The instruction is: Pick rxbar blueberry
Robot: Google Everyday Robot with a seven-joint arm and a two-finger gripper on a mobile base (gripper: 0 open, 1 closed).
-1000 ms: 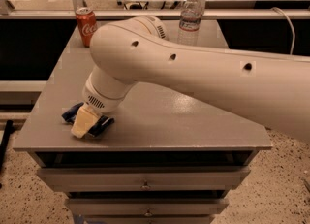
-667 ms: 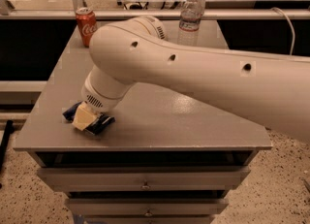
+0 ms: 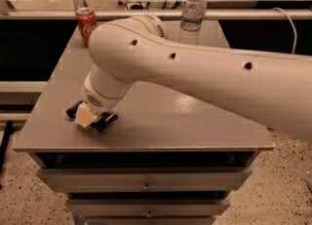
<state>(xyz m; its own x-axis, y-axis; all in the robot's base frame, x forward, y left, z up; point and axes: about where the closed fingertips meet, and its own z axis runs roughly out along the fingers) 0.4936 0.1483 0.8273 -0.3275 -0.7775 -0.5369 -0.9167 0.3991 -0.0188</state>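
Observation:
The rxbar blueberry point(image 3: 105, 121) is a dark navy wrapper lying near the front left corner of the grey table point(image 3: 185, 121). Its two ends stick out on either side of my gripper point(image 3: 87, 117). The gripper points down and sits right on top of the bar, hiding its middle. My large white arm point(image 3: 204, 73) reaches in from the right across the table.
A red soda can point(image 3: 86, 26) stands at the table's back left corner. A clear plastic water bottle point(image 3: 191, 18) stands at the back middle. Drawers point(image 3: 146, 186) run below the table's front edge. A glass partition and an office chair are behind.
The gripper and the bar's visible ends sit slightly higher in the picture than a second ago. The can and the bottle have not moved.

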